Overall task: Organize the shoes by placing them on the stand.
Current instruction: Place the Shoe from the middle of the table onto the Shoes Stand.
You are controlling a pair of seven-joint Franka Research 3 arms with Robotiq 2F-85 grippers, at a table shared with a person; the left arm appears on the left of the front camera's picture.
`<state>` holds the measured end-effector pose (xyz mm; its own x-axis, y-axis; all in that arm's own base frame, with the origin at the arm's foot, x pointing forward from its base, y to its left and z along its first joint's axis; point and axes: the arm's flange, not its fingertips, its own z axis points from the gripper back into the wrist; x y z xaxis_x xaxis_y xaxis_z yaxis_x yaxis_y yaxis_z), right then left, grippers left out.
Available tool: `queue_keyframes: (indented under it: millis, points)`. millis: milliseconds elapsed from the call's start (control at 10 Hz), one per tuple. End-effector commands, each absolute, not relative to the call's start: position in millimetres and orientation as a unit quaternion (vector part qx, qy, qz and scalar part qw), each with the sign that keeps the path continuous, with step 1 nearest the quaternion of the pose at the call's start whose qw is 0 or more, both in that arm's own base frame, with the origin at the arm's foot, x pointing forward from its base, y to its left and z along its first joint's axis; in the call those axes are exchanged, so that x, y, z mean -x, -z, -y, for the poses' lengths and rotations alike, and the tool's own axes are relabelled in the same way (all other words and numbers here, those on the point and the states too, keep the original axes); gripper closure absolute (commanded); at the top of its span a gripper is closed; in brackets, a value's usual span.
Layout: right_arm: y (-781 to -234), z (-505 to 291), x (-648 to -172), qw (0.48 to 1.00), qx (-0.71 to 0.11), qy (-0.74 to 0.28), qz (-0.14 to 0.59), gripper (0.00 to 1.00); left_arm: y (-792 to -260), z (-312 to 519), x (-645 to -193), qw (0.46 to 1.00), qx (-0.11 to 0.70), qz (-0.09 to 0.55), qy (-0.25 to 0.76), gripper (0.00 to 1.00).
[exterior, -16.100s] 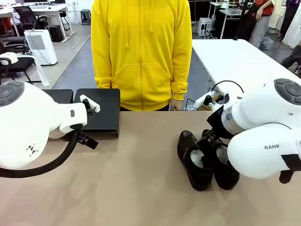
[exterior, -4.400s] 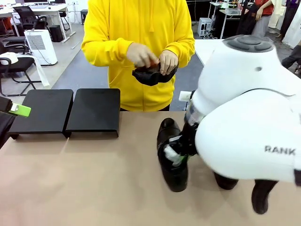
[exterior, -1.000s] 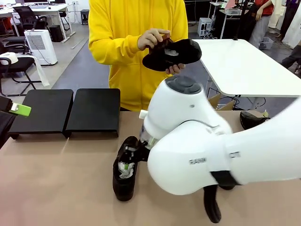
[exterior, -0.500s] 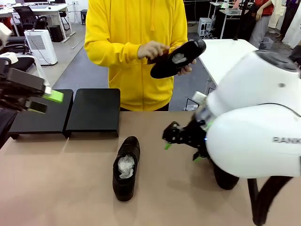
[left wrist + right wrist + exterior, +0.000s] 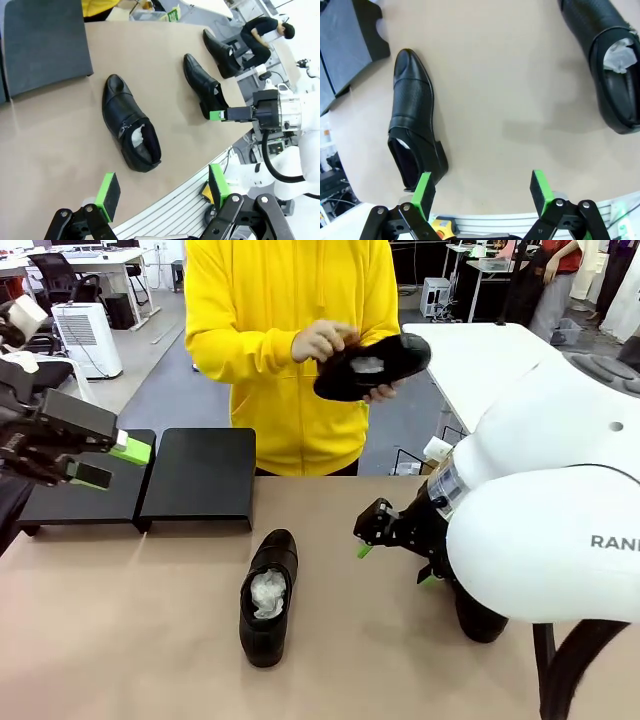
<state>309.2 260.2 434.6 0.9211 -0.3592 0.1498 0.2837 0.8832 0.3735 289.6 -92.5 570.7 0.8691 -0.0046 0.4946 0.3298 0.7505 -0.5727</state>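
One black shoe (image 5: 268,597) stuffed with white paper lies in the middle of the table, toe toward the stand (image 5: 196,476). This shoe (image 5: 130,131) sits below my open left gripper (image 5: 163,189), with two more shoes (image 5: 202,90) (image 5: 220,46) farther off. My left gripper (image 5: 108,462) hovers open in front of the stand's left section. To the shoe's right my right gripper (image 5: 396,562) is open and empty. From the right wrist, that gripper (image 5: 482,191) sees the middle shoe (image 5: 413,120) and a paper-stuffed shoe (image 5: 609,60). A person holds another shoe (image 5: 372,366) in both hands.
The person in a yellow hoodie (image 5: 290,350) stands at the far edge, behind the stand. My bulky right arm (image 5: 545,530) covers the table's right side and hides most of a shoe (image 5: 478,622) there. Bare tabletop (image 5: 130,630) lies at the front left.
My right gripper has let go of the middle shoe and drawn back to the right. My left gripper has come in from the left. The person has turned the held shoe.
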Motion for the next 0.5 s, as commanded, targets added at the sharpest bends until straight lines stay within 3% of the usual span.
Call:
queue_keyframes:
  millis: [0,400]
  points:
    - [-435.2,-259.4,-313.3,0.965,-0.177,0.16,0.107,0.0,-546.8,157.0,-282.6,0.913,0.337,0.22,0.076,0.08]
    - [-434.5,-260.5,-309.2,0.964,-0.174,0.166,0.108,0.0,-518.3,237.9,-285.4,0.952,0.251,0.172,0.04,0.08]
